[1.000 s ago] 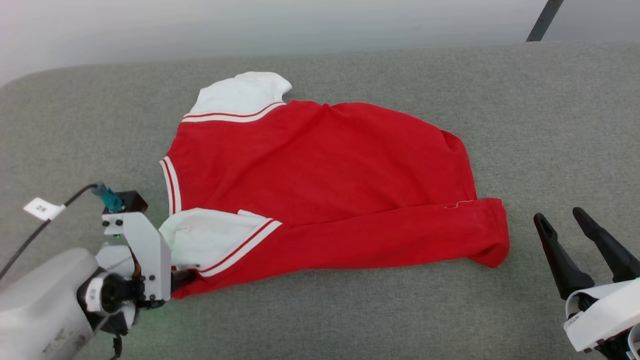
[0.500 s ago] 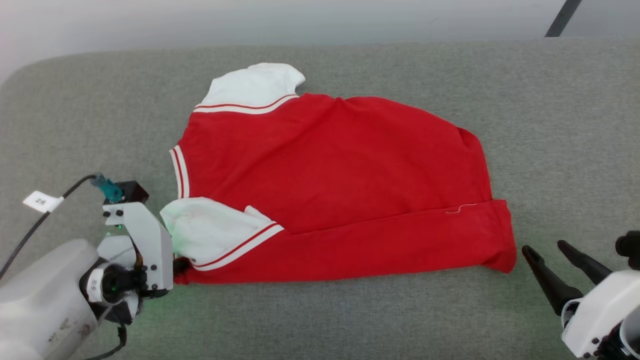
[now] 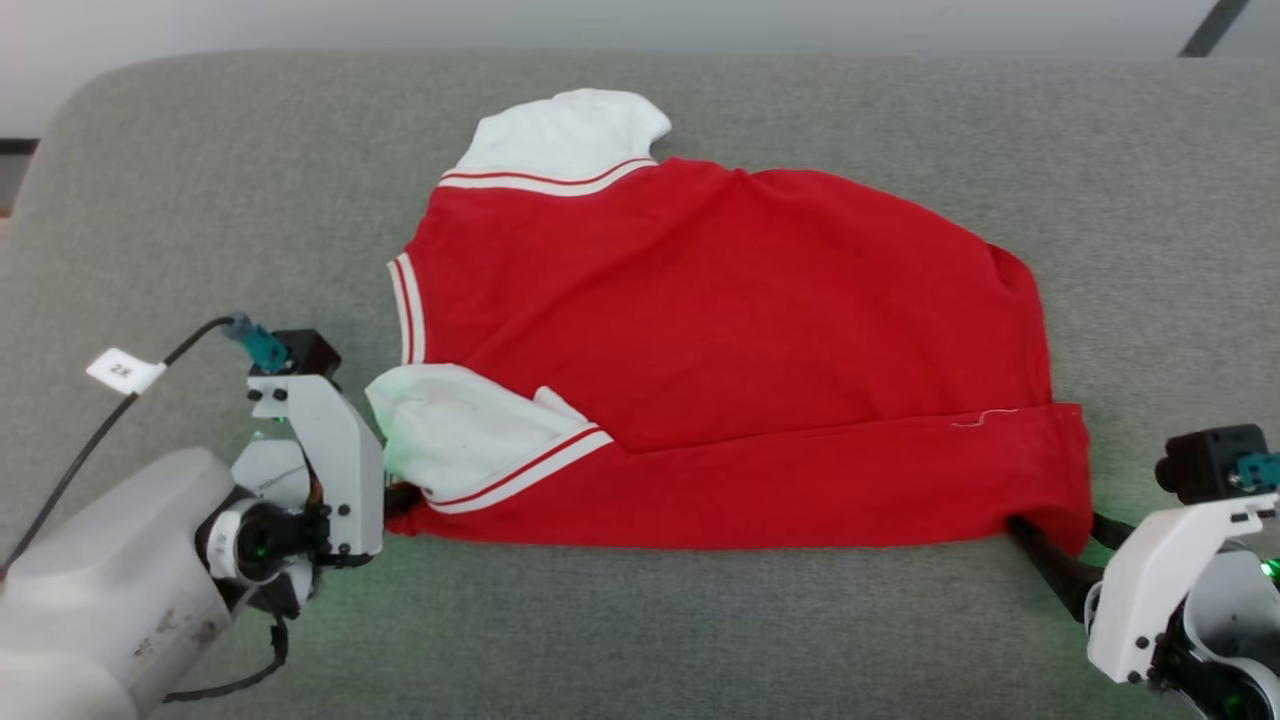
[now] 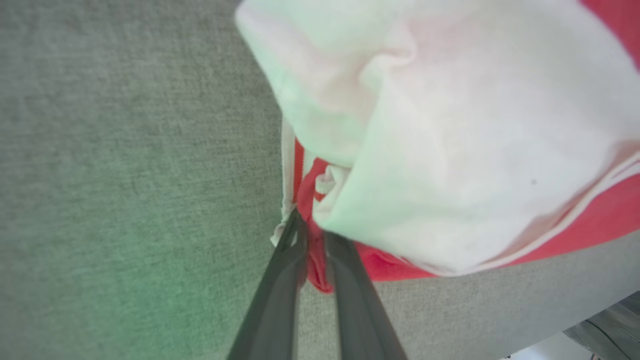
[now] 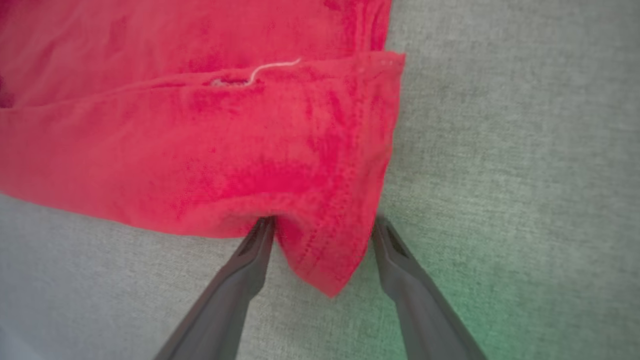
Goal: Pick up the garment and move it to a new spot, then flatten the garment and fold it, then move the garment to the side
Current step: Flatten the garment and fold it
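While tight on the garment [image 4: 450,175], left gripper [image 4: 314,242].

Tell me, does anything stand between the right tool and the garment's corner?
Nothing visible does. The right tool is open, with the garment's red corner lying between its two fingers on the grey cushion. The left tool is shut on the garment beside the white sleeve.

1. Left gripper [image 4: 310,225]: bare grey worktop [image 4: 125,175] lies free to its left and behind it; the garment [image 3: 720,330], with its bunched white sleeve [image 4: 450,150], blocks the way ahead and to the right.
2. Right gripper [image 5: 322,225]: the garment's red corner fills the gap between its spread fingers [image 5: 235,285]; the worktop is free to its right and behind.
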